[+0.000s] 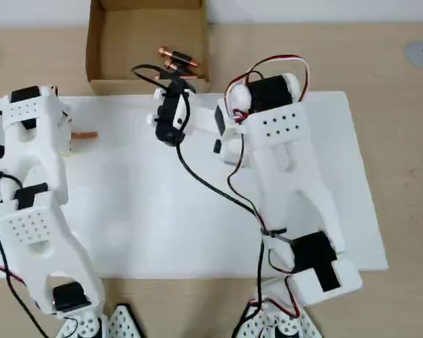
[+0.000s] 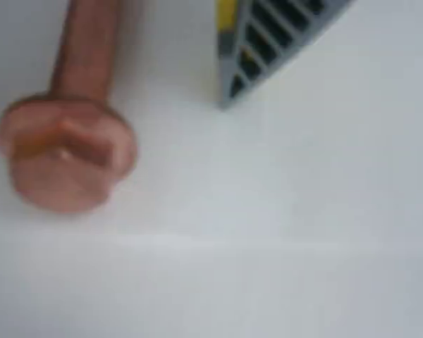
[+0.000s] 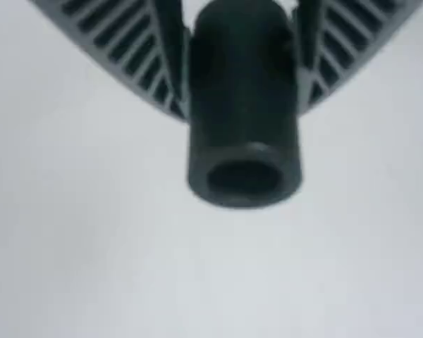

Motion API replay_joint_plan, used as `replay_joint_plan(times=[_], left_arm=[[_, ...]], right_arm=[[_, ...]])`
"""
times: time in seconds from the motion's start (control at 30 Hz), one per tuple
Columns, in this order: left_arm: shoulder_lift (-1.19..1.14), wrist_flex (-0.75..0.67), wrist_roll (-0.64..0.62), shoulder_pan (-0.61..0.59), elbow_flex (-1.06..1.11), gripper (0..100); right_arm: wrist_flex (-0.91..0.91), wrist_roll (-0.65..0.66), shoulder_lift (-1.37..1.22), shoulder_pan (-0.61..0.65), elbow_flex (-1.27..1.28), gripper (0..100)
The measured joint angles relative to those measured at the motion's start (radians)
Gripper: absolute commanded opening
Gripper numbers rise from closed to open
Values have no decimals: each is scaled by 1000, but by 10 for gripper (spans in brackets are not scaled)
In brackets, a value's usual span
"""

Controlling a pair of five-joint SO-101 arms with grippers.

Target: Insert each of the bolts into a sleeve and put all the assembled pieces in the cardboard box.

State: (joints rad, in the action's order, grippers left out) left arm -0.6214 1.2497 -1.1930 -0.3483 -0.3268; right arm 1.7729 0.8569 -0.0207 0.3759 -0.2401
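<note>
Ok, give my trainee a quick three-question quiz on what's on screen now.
1. True or false: the right gripper is shut on a black sleeve.
2. The loose bolt lies: A in the cardboard box, B on the white board, C in the right gripper?
3. Fill in: the assembled pieces lie in the ____.
Key: 1 true; 2 B; 3 cardboard box.

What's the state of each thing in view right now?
bolt: lying loose on the white board, no sleeve on it.
sleeve: clamped in the right gripper, no bolt showing in its open end.
right gripper: shut on the sleeve.
left gripper: beside the bolt, open or shut unclear.
cardboard box: open-topped, assembled pieces lying inside.
</note>
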Motion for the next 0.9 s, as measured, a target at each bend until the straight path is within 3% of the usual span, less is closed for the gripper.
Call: replay_joint_plan(times=[0.33,0.7,0.9], left_arm=[[-83,64,0,0,-152,271],[-94,322,0,3,-373,271],[-137,299,2,3,-407,271]], right_arm=[[0,-11,0,0,0,12],[0,-12,0,0,0,12],[0,-12,0,0,0,12]])
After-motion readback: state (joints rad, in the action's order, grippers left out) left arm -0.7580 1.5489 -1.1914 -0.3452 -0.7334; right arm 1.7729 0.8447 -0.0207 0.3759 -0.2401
